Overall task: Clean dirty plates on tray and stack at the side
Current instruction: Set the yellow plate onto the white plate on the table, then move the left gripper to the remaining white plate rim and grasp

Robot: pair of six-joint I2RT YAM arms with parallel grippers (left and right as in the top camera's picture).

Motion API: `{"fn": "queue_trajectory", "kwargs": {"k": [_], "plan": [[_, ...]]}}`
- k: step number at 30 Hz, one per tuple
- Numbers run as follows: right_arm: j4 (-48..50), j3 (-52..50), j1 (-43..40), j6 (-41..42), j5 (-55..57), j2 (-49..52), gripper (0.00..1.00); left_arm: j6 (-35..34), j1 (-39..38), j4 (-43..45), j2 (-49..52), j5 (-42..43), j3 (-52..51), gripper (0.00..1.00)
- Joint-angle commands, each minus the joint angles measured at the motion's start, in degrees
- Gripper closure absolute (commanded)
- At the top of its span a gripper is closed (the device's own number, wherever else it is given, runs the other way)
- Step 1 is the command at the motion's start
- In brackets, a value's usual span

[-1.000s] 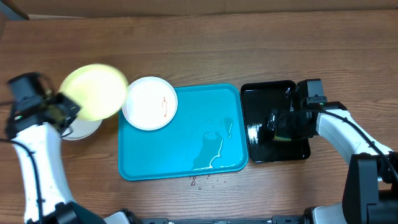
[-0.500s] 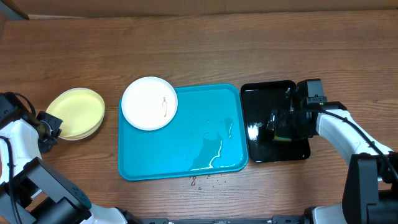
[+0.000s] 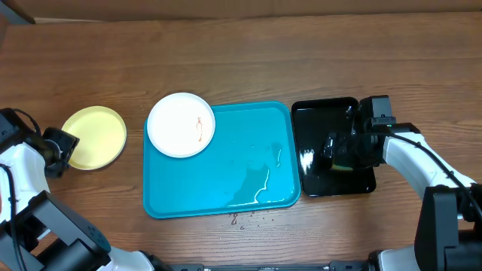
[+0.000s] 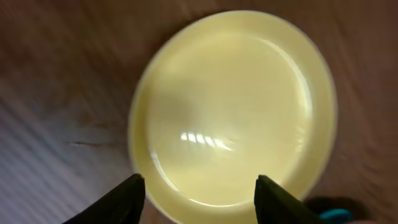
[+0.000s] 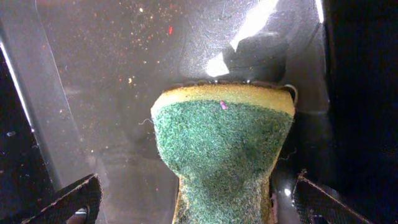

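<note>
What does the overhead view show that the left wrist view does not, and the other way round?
Only overhead: the smeared white plate on the blue tray at its corner, and the black tray. Only left wrist: the left fingers apart, and a light reflection inside the yellow plate. Both: the yellow plate stacked on another plate, off the blue tray.

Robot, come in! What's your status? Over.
Left gripper open above yellow plate, off the tray. Right gripper open over sponge. Smeared white plate on tray corner.
</note>
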Motion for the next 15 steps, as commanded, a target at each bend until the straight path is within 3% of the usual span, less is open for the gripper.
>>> {"fn": "queue_trajectory", "kwargs": {"k": [1, 8, 15], "plan": [[0.2, -0.1, 0.1, -0.1, 0.4, 0.0, 0.0, 1.5, -1.7, -1.8, -3.1, 13.7, 4.1, 0.42], [0.2, -0.1, 0.1, -0.1, 0.3, 0.0, 0.0, 6.0, -14.4, -10.9, -7.0, 13.1, 4.0, 0.45], [0.2, -0.1, 0.1, -0.1, 0.3, 0.0, 0.0, 6.2, -31.2, -10.5, -4.0, -5.5, 1.4, 0.45]]}}
